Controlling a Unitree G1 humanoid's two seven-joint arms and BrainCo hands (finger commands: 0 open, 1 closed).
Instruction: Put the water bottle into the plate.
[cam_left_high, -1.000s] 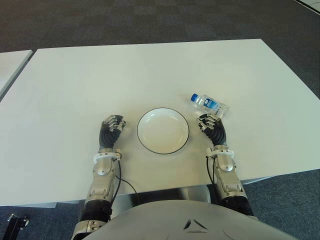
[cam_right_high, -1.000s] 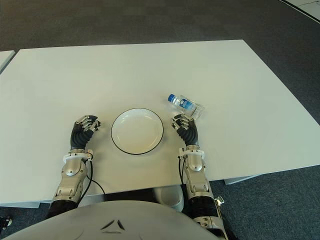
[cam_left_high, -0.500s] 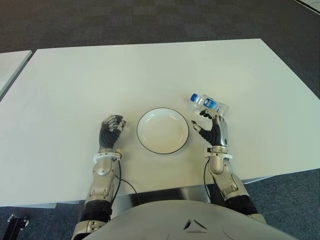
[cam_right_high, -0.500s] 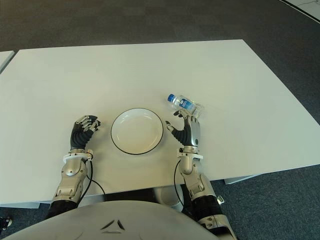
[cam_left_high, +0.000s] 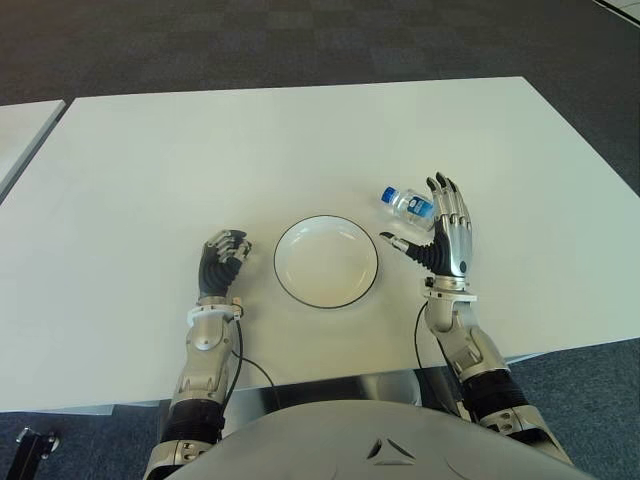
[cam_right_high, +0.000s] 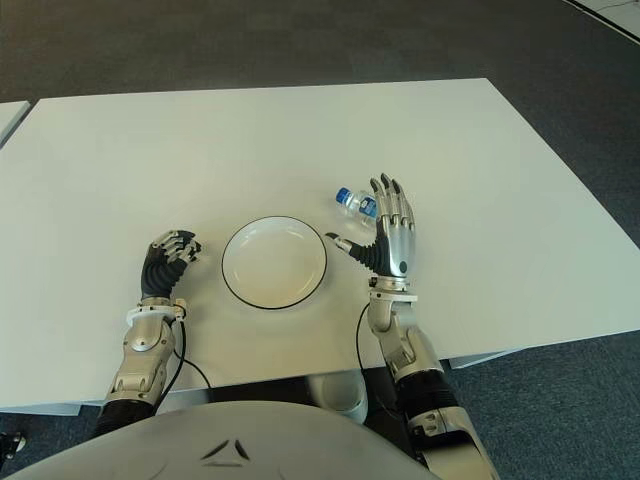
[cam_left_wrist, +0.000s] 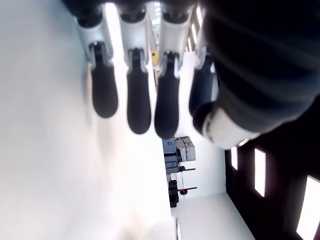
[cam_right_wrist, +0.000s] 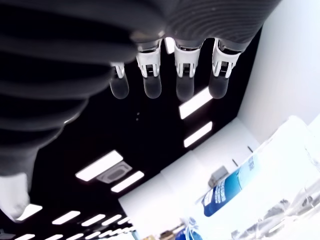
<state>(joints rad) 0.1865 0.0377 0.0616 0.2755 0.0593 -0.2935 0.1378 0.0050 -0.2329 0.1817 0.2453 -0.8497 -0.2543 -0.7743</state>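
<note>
Water bottle (cam_left_high: 409, 204): lies on its side on the white table (cam_left_high: 300, 150), to the far right of the plate, not in it.
Plate (cam_left_high: 326, 261): white with dark rim, near the middle, nothing inside.
Right hand (cam_left_high: 445, 235): raised, fingers stretched wide apart, holding nothing, just near of the bottle.
Left hand (cam_left_high: 221, 262): left of the plate, fingers curled in, holding nothing.

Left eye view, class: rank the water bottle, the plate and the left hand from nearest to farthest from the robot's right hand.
1. water bottle: lying just beyond the open right hand, partly hidden by its fingers.
2. plate: to its left, mid-table.
3. left hand: curled, beyond the plate's left side.
</note>
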